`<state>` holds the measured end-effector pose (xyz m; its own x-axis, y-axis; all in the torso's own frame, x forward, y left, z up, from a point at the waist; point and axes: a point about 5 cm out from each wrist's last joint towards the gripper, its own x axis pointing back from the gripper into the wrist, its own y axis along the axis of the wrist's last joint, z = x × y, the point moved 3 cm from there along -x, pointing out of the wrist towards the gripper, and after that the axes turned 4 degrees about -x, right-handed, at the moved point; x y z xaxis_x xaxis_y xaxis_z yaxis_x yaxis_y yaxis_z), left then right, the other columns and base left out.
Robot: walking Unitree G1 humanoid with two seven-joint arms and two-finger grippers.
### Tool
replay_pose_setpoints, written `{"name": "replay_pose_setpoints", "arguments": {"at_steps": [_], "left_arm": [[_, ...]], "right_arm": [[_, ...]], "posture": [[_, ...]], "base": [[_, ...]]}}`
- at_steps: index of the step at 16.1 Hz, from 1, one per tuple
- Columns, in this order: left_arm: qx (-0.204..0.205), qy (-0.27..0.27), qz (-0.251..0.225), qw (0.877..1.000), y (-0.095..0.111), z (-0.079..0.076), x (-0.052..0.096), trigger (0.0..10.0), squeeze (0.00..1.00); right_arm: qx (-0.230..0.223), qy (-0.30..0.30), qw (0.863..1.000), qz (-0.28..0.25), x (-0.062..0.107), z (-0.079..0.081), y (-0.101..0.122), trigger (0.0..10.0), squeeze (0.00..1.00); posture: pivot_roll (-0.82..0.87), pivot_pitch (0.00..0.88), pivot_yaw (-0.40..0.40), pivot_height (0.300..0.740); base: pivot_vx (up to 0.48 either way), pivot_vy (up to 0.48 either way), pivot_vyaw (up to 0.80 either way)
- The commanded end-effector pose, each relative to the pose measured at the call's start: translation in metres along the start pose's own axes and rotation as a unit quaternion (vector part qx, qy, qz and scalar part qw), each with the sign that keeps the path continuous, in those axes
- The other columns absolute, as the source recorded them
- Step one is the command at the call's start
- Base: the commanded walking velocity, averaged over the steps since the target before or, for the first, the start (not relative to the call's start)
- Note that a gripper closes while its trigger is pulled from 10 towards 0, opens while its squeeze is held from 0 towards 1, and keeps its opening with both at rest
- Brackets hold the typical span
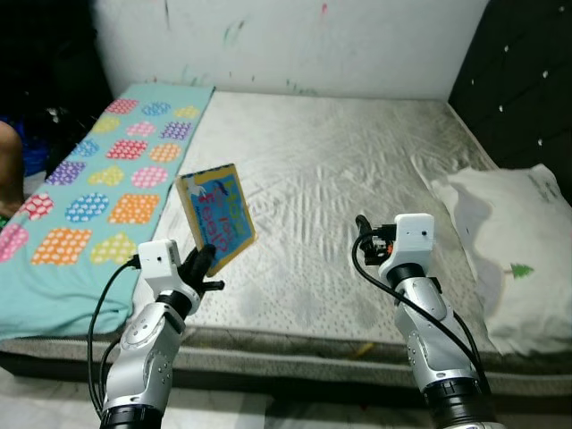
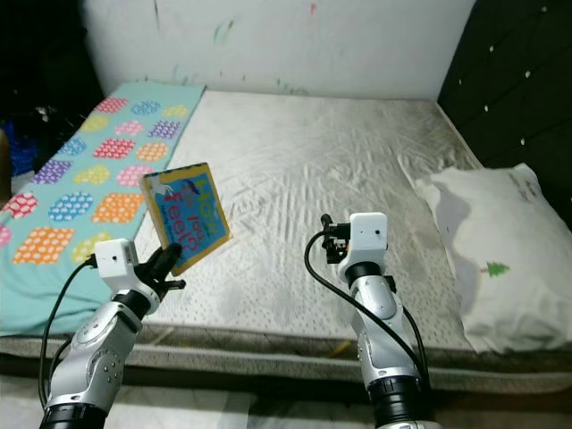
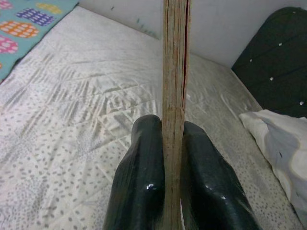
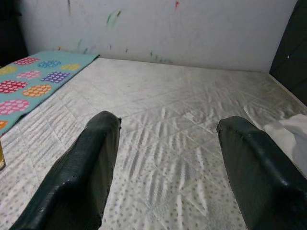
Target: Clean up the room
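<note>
A thin picture book [image 1: 217, 215] with a blue cover and yellow border is held upright, tilted, above the near left part of the grey mattress [image 1: 331, 179]. My left gripper [image 1: 202, 265] is shut on its lower edge; in the left wrist view the book's page edge [image 3: 175, 72] stands clamped between the two black fingers [image 3: 139, 187]. My right gripper [image 1: 368, 234] is raised over the near middle of the mattress, open with nothing between its fingers [image 4: 91, 167].
A teal blanket [image 1: 98, 179] with coloured spotted patches covers the mattress's left side. A white pillow [image 1: 514, 241] lies at the right edge beside a black padded headboard [image 1: 527, 80]. A white scribbled wall [image 1: 295, 40] is behind. A person's limb [image 1: 9, 170] shows at far left.
</note>
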<state>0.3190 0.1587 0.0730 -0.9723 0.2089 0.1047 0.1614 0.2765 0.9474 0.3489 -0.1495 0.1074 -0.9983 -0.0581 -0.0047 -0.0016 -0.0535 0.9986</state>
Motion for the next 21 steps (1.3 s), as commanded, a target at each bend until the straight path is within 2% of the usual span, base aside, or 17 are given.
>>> {"name": "replay_pose_setpoints", "arguments": {"at_steps": [1,9,16,21], "left_arm": [[-0.008,-0.011,-0.028,1.000,0.013,-0.005,-0.002,10.0,0.00],[-0.001,-0.016,-0.022,1.000,0.010,-0.009,-0.004,10.0,0.00],[0.008,-0.006,-0.014,1.000,0.007,-0.009,-0.005,10.0,0.00],[0.015,-0.003,-0.012,1.000,0.005,-0.009,-0.004,10.0,0.00]], "right_arm": [[0.001,-0.002,1.000,-0.013,-0.002,-0.001,0.007,10.0,0.00],[-0.006,-0.009,1.000,-0.013,-0.002,-0.004,0.008,10.0,0.00],[-0.001,-0.023,1.000,-0.011,-0.002,-0.013,0.007,10.0,0.00],[-0.004,-0.020,1.000,-0.013,-0.003,-0.011,0.008,10.0,0.00]], "posture": [[-0.13,0.000,-0.008,0.740],[-0.13,0.000,-0.008,0.740],[-0.13,0.000,-0.009,0.740],[-0.12,0.000,-0.011,0.740]], "base": [[0.304,0.000,0.00],[0.307,0.000,0.00],[0.000,0.000,0.00],[0.000,-0.061,-0.64]]}}
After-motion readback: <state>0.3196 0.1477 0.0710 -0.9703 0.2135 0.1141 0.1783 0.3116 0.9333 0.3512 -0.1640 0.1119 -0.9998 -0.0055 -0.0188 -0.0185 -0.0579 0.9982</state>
